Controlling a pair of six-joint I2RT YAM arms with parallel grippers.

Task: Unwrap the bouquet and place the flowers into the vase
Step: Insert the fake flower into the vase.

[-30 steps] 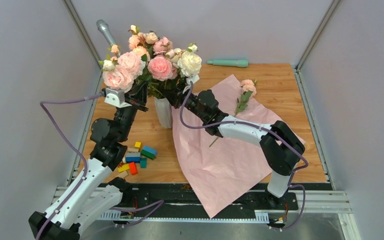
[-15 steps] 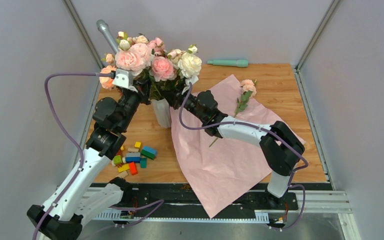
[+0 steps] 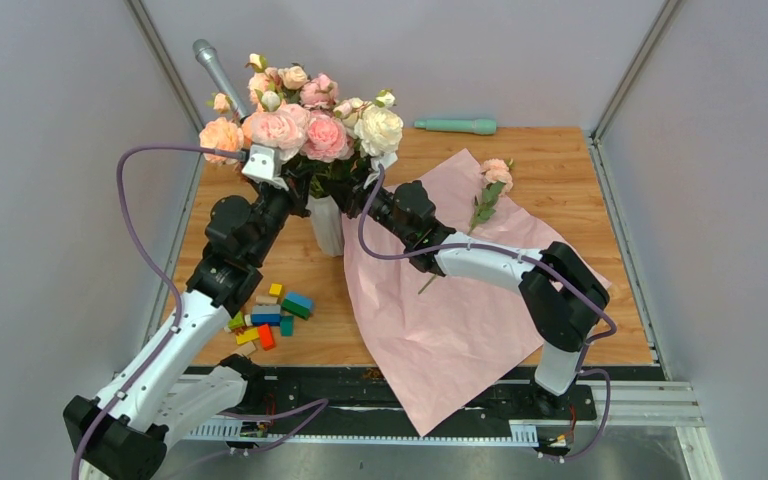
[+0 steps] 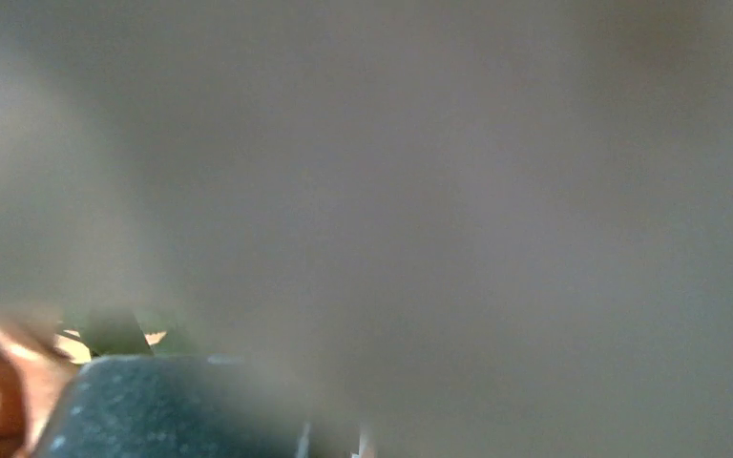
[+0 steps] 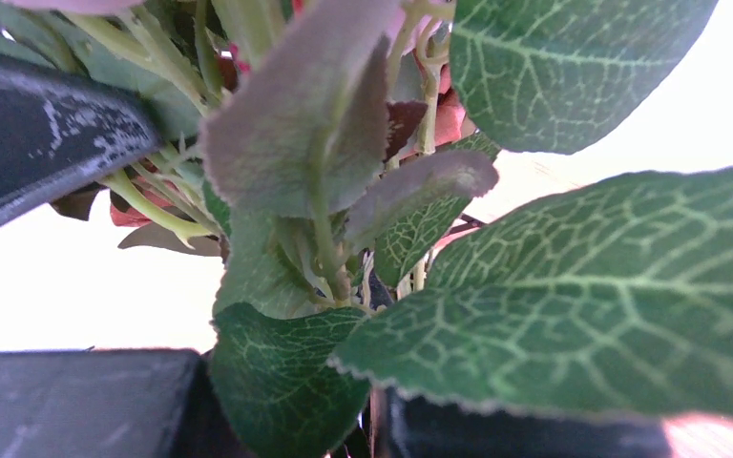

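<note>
Toward the left edge of the worktop [image 3: 560,160], blocks [image 3: 272,314]: loose heap.
My left claw [image 3: 292,178]: pressed together among the stems; whether it grips one, I cannot tell.
Vase [image 3: 327,228]: upright beside the paper's left edge.
Flowers [image 3: 322,135]: bunched above the vase mouth.
My right claw [image 3: 358,198]: pinching the flowers' stems, just right of the vase.
Paper [image 3: 440,300]: spread flat, overhanging the near edge.
Rose sprig [image 3: 490,185]: lying on its far part.
</note>
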